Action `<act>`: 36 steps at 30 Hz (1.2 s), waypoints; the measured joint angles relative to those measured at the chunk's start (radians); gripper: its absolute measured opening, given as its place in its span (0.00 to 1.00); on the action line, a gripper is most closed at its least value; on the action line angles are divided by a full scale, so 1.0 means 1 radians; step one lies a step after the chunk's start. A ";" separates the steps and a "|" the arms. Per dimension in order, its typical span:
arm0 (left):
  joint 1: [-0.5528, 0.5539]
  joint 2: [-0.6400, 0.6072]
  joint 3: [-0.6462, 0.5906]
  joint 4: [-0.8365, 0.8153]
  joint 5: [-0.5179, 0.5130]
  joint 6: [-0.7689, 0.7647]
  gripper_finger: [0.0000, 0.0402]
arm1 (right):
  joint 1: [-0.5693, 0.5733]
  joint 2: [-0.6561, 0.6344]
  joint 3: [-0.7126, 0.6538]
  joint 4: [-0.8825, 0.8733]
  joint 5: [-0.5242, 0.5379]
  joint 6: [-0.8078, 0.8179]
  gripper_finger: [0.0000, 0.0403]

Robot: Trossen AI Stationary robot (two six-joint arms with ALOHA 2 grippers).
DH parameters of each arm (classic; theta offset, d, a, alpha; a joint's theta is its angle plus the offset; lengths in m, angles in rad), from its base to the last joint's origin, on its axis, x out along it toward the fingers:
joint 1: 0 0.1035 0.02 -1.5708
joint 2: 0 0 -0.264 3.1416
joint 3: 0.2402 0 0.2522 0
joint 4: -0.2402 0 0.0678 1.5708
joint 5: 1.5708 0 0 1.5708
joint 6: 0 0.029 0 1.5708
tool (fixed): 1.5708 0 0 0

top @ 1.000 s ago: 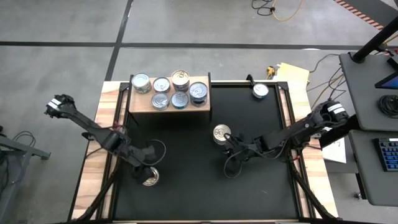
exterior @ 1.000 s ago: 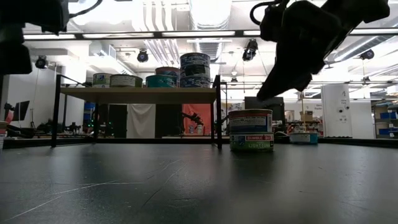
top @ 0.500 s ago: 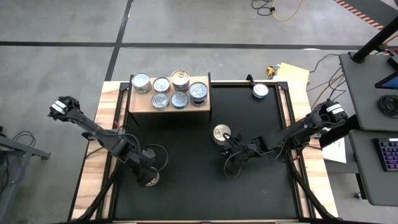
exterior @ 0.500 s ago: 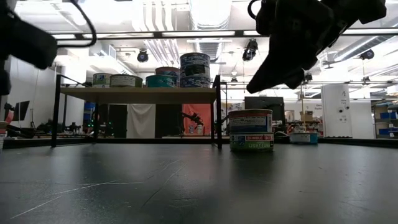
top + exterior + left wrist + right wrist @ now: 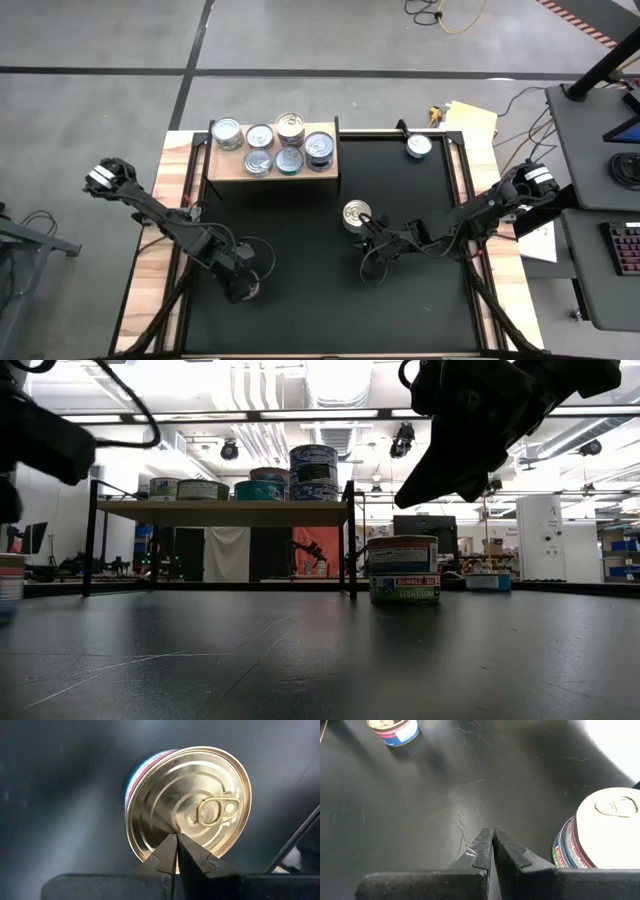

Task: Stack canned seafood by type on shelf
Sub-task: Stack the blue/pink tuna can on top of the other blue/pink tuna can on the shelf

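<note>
High view shows you six tin tops on the shelf (image 5: 272, 150), one stacked pair (image 5: 355, 215) mid-table, one tin (image 5: 419, 146) by the far right edge, and one (image 5: 246, 289) mostly hidden under the left gripper (image 5: 243, 287). Both grippers are pinched shut, holding nothing; the right gripper (image 5: 368, 223) is just beside the pair. Since a second ago, your left arm has swung over its tin.

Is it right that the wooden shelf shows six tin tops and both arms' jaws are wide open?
Not quite. The shelf does show six tin tops, but the jaws of the left gripper and right gripper are shut, as both wrist views show.
</note>
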 joint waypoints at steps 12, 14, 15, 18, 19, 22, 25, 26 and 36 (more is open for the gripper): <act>0.011 0.104 0.177 0.030 -0.287 0.230 0.00 | 0.000 0.000 0.000 0.012 0.000 -0.006 0.02; 0.016 0.147 0.217 0.018 -0.300 0.284 0.00 | 0.000 0.000 0.000 0.032 0.002 -0.022 0.02; 0.017 0.168 0.242 0.018 -0.312 0.313 0.00 | 0.000 0.000 0.000 0.050 0.002 -0.036 0.02; 0.017 0.221 0.310 -0.005 -0.336 0.391 0.00 | 0.000 0.004 0.000 0.136 0.002 -0.084 0.02; 0.017 0.237 0.328 -0.014 -0.342 0.413 0.00 | 0.000 0.007 0.000 0.168 0.003 -0.109 0.02; 0.017 0.259 0.370 -0.012 -0.357 0.470 0.00 | 0.002 0.038 0.000 0.279 0.002 -0.177 0.02; 0.016 0.258 0.386 -0.012 -0.397 0.507 0.00 | 0.002 0.088 0.003 0.377 0.001 -0.224 0.02; 0.016 0.251 0.386 -0.015 -0.415 0.513 0.00 | 0.002 0.111 0.010 0.402 0.002 -0.232 0.02; -0.008 0.062 0.352 -0.066 -0.560 0.499 0.00 | 0.000 0.370 0.233 0.463 0.003 -0.353 0.02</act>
